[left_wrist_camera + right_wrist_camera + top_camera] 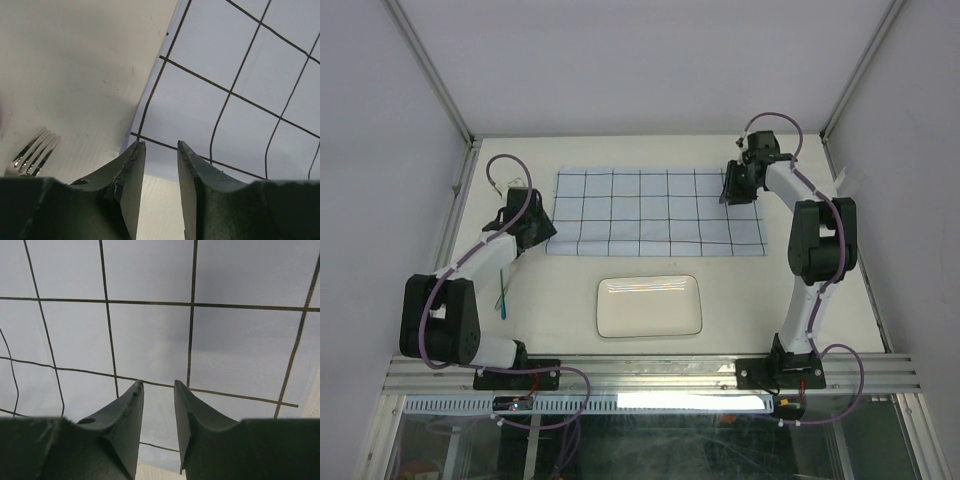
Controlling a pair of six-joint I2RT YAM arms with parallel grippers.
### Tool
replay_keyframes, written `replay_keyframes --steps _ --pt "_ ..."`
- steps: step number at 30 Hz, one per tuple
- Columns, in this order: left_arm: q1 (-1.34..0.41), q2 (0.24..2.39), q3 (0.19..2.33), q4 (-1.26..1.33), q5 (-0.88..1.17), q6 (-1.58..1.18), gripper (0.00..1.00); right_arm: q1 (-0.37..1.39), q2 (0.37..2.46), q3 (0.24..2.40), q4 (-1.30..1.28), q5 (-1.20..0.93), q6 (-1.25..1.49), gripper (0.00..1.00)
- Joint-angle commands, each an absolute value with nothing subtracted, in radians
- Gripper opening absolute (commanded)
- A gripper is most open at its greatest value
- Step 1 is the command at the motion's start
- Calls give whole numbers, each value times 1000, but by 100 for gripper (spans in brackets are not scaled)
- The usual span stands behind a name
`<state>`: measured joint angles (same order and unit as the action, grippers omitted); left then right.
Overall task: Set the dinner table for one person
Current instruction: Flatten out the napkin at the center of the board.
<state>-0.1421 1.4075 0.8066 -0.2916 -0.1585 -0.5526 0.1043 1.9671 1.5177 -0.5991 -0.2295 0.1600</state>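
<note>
Two pincers, each parted a little and gripping nothing: the left pincer (161, 145) hangs over the left edge of the cloth (655, 212), and the right pincer (158, 384) hangs over its right end. One cloth, pale blue with a dark grid; one white plate (649, 305) just in front of it; one fork (32, 152) off its left side. One worktop (740, 300) lies under the cloth, cream and matt, its long axis running side to side like the cloth's. Aluminium rails (650, 372) edge it, and plain pale walls (620, 60) enclose it.
</note>
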Motion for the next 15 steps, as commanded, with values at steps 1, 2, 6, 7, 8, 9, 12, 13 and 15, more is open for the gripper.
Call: replay_keyframes --steps 1,2,6,7,8,9,12,13,15 --pt "-130 1436 852 -268 -260 -532 34 128 1983 1558 -569 -257 172 34" --pt "-128 1466 863 -271 -259 -530 34 131 1986 1561 -571 -255 171 34" --pt "-123 1563 912 -278 -245 -527 34 136 1998 1571 -575 -254 167 33" --pt "-123 1581 923 -280 -243 -526 34 136 2001 1579 -585 -253 165 33" --pt "-123 1594 933 -280 -239 -527 33 136 2002 1583 -590 -251 162 33" --pt "-123 1607 938 -279 -235 -527 33 135 2003 1585 -591 -250 159 33" --pt "-120 1632 945 -281 -222 -525 33 135 2002 1587 -594 -240 151 33" --pt "-116 1636 946 -281 -213 -526 33 135 2003 1586 -595 -238 150 33" --pt "-113 1635 945 -289 -198 -526 33 135 2008 1586 -595 -238 150 33"
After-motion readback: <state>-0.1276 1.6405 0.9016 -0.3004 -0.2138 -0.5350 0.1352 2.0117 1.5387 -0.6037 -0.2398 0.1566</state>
